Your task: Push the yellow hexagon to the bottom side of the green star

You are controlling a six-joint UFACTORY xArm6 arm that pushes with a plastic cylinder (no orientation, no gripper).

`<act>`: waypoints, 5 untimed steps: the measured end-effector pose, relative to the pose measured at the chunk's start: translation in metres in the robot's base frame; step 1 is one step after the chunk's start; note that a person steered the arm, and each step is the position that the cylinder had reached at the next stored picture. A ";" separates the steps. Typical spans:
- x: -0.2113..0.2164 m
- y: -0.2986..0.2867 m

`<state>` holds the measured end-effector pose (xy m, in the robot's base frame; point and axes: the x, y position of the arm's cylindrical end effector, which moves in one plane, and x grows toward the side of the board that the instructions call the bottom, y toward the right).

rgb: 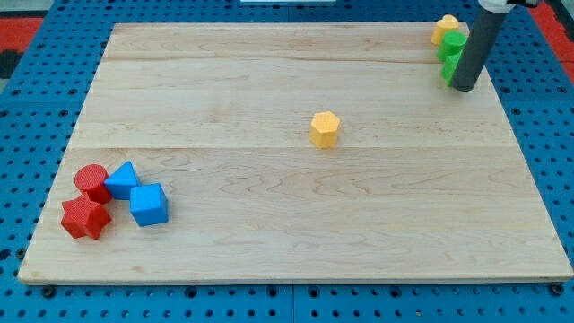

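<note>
Blue pegboard (27, 135) with a regular grid of holes surrounds a pale wooden board (296, 224), made of glued planks with a fine lengthwise grain, that fills most of the view. Over the board's 1 o'clock corner stands my dark, smooth, cylindrical rod, and my tip (464, 88) rests on the wood; being a plain rod, it has no fingers to part or close. Touching the rod on its 9 o'clock side are green blocks (451, 56), stacked close together, their shapes too hidden to make out, and just at their 12 o'clock sits a yellow block (445, 28), partly covered. The yellow hexagon (325, 128) lies alone near the board's centre, well apart from my tip, toward its 8 o'clock. Down in the 8 o'clock corner huddle four blocks, touching: a blue cube (148, 205), a blue angular block (121, 180), a red ribbed star-like block (85, 218) and a red cylinder (91, 180).
</note>
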<state>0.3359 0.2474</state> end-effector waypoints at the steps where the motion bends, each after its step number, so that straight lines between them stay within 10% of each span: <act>1: 0.006 0.002; 5: 0.032 -0.155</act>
<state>0.3677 0.0923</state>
